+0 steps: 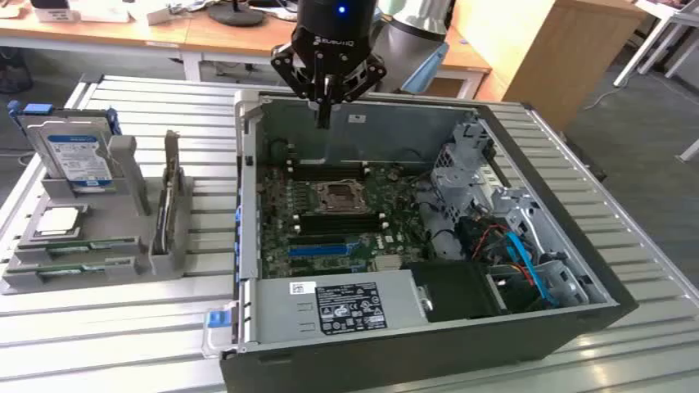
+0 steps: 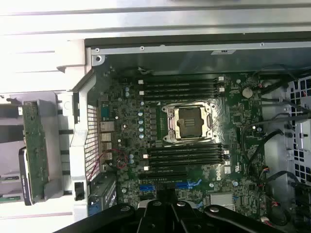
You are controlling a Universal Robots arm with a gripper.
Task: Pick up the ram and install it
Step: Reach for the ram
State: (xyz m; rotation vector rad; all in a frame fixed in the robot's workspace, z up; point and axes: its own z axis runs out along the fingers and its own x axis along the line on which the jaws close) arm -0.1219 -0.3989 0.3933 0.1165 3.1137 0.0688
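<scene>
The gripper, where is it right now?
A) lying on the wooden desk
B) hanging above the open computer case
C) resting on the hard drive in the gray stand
B: the gripper hangs shut and empty over the open computer case, touching nothing.

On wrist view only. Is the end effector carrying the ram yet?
Observer: No. The end effector is shut on nothing, up over the open case.
Operator: Where's the ram?
Observer: The ram stands on its long edge in a grey rack, on the exterior view's left of the case.
Operator: What's beside it?
Observer: A hard drive with a blue label stands upright in the same rack, behind the ram.
</scene>
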